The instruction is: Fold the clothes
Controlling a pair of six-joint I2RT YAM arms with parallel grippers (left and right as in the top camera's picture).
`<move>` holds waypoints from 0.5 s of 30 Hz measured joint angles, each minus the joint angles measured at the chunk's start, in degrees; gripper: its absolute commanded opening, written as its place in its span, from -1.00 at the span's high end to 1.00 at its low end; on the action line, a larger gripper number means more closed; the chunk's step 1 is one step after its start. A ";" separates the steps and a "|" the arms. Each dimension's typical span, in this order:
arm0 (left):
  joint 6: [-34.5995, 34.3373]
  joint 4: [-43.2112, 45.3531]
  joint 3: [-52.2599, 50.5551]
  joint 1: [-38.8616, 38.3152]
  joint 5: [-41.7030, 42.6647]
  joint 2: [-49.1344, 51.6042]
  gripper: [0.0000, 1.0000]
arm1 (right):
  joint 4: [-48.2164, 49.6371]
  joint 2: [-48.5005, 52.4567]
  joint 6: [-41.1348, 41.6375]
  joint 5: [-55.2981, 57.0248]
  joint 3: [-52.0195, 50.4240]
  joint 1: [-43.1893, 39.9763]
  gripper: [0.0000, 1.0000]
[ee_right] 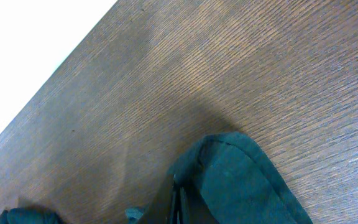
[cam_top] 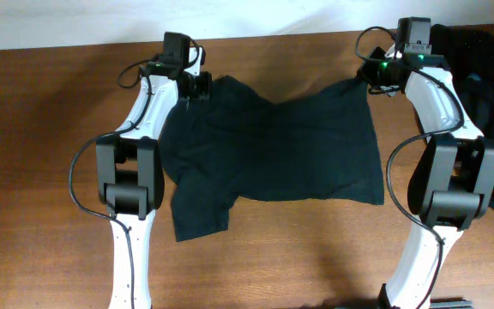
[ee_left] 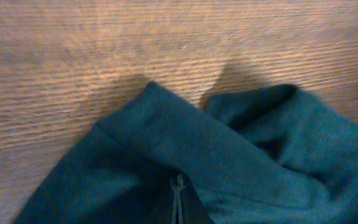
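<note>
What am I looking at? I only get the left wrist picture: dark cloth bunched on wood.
Observer: It's a whole dark teal T-shirt, spread flat across a table between two robot arms.
Operator: Is only this one arm holding it?
Observer: No. The right gripper is shut on the opposite far corner, just as the left gripper is on its side.
Operator: Any other clothes around?
Observer: Yes, a pile of dark garments lies beyond the right arm.
</note>
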 measured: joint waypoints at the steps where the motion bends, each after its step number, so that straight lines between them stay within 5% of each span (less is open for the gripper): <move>1: 0.02 0.74 0.00 0.00 0.17 0.28 0.99 | 0.00 0.00 0.00 0.17 0.00 0.00 0.92; 15: 1.46 6.05 0.00 0.76 -7.17 0.33 0.99 | 0.96 0.00 0.04 1.42 0.00 0.00 0.92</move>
